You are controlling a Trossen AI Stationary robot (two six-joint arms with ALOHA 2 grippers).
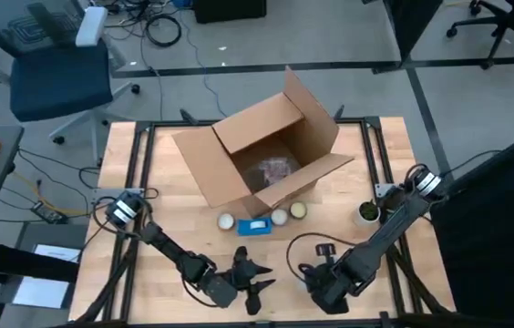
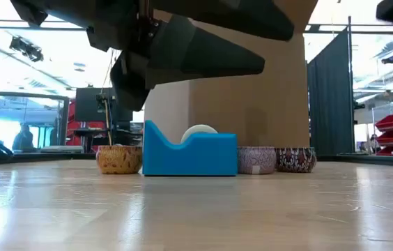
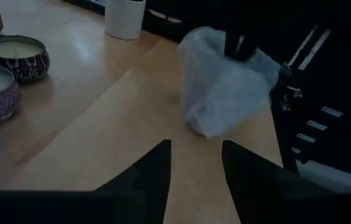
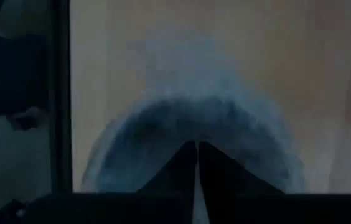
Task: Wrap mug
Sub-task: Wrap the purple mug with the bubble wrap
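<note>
Plastic wrap [image 3: 225, 93] lay bunched on the table [image 1: 166, 196] near its front edge, clear only from the wrists. Right gripper [image 4: 196, 163] had its fingers pinched together on it; left gripper [image 3: 195, 168] stood near, parted and empty. Overhead, a white mug [image 1: 367, 212] sat beside the right arm's base.

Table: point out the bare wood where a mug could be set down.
Free: the table's left side between the cardboard box and the left rail. Crowded: the candle tins and blue tape dispenser before the box, and the front edge under both grippers.
</note>
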